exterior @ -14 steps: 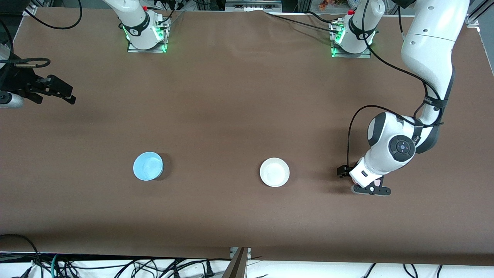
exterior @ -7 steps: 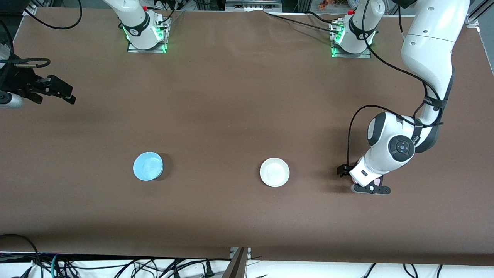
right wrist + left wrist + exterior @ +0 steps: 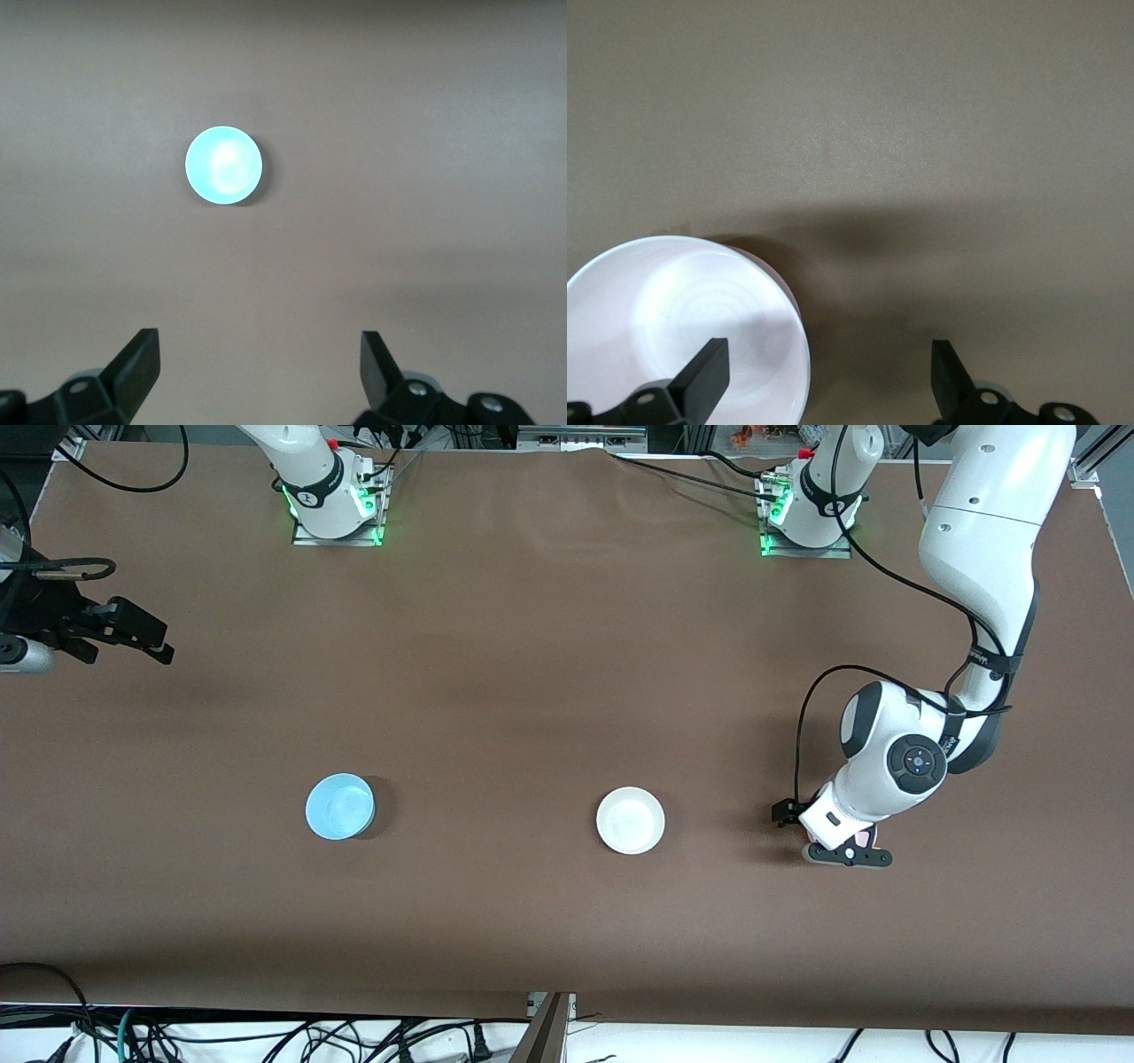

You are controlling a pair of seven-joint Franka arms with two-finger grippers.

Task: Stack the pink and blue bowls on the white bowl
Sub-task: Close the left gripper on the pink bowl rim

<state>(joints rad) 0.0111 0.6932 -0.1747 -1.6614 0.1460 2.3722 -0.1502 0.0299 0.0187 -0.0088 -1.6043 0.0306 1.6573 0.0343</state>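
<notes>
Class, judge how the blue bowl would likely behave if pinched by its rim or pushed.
The blue bowl looks rigid, so it should hold its shape when pinched. Its glossy inside suggests a smooth, possibly slippery wall. Standing upright on the table, it would probably slide rather than roll if pushed.

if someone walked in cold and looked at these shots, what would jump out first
Probably the left end effector low over the pink bowl at the left arm's end of the table, open, one finger inside the rim; the bowl is mostly hidden from the front. Next, the blue bowl and white bowl sit apart on the brown table, while the right end effector waits open at the right arm's end.
</notes>
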